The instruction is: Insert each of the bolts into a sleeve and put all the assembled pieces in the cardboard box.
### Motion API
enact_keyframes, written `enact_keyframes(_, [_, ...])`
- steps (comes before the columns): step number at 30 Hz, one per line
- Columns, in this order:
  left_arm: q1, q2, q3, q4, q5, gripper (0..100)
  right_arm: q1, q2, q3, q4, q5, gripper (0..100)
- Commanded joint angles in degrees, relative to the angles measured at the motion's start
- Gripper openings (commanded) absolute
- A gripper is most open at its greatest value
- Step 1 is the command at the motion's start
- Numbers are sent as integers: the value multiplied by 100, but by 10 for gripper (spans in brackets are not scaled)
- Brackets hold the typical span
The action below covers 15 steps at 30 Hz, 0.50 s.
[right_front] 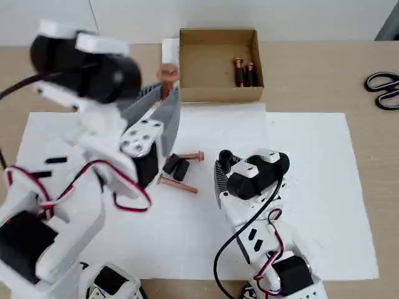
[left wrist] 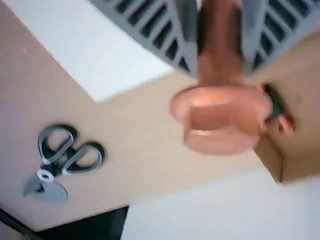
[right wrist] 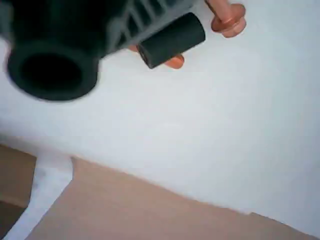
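My left gripper [right_front: 167,93] is shut on a copper bolt [right_front: 167,76], held head-up just outside the left wall of the cardboard box [right_front: 187,62]. In the left wrist view the bolt [left wrist: 220,117] sits between the grey jaws, with a box corner [left wrist: 272,157] beyond it. Two assembled pieces [right_front: 244,72] lie in the box. My right gripper [right_front: 223,163] is shut on a black sleeve [right_front: 225,156], low over the white paper; its hollow end [right wrist: 50,72] faces the right wrist camera. Two loose sleeves [right_front: 176,167] and two loose bolts [right_front: 177,184] lie on the paper between the arms.
A white paper sheet [right_front: 312,187] covers the middle of the wooden table [right_front: 312,81]. Scissors [right_front: 383,89] lie at the far right edge, also in the left wrist view as scissors [left wrist: 65,160]. A loose sleeve [right wrist: 172,39] and a bolt head [right wrist: 227,20] lie close to the right gripper.
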Motion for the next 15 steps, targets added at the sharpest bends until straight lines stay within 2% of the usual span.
enact_keyframes(1, [-53, -229, 435, 123, 360, 6, -180, 4, -35, 31, -360, 4])
enact_keyframes(3, [-97, -229, 971, -141, 677, 6, -242, 4, -44, 154, -536, 4])
enact_keyframes(6, [-105, -237, 1974, -1055, 1046, 6, -295, 4, -44, 207, -580, 4])
enact_keyframes(11, [-237, -246, 3459, -2901, 1073, 6, -409, 4, -44, 277, -589, 4])
enact_keyframes(15, [-281, -246, 4259, -3666, 1073, 6, -418, -4, -44, 277, -589, 4])
